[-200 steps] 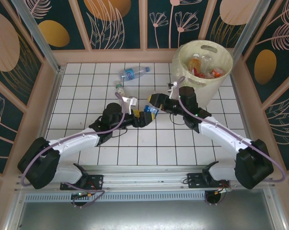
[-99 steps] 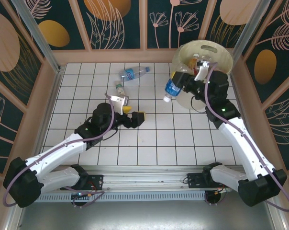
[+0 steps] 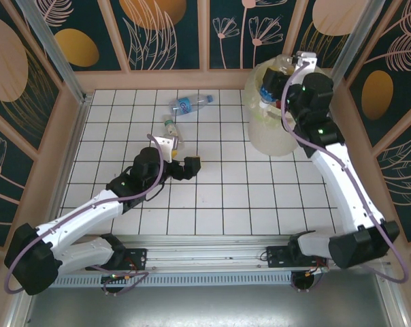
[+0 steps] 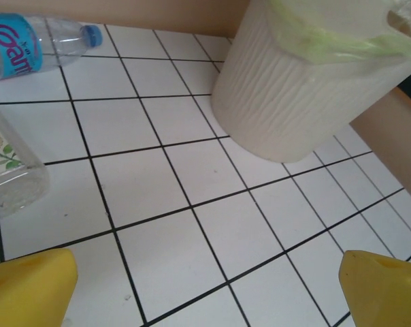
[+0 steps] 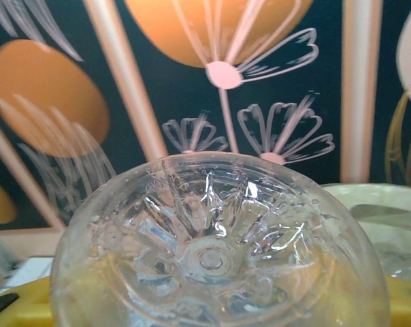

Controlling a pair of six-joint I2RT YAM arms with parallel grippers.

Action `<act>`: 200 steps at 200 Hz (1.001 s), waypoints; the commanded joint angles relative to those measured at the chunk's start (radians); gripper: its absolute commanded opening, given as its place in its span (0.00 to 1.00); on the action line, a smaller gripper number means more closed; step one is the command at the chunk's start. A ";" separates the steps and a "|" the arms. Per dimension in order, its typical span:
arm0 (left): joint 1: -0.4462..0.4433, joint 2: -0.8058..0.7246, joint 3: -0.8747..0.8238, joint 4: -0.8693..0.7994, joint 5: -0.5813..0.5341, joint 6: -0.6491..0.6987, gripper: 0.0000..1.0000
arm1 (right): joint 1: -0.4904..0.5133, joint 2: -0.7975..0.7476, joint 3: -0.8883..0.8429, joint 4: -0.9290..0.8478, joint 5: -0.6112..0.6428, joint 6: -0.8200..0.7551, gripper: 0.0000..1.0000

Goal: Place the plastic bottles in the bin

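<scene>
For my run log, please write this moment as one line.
right jaws: shut on clear bottle, over bin | left jaws: open, above tiled table | lying there: blue-label bottle, floral-label bottle

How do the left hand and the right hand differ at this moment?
The left hand is open and empty; the right hand is shut on a clear bottle. The left hand sits low over the tiled table; the right hand is raised over the bin. Both have yellow fingers.
</scene>
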 commanded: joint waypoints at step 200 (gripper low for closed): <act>0.006 0.108 0.115 -0.174 -0.238 -0.060 0.99 | -0.215 0.622 0.579 -0.451 -0.285 0.207 0.67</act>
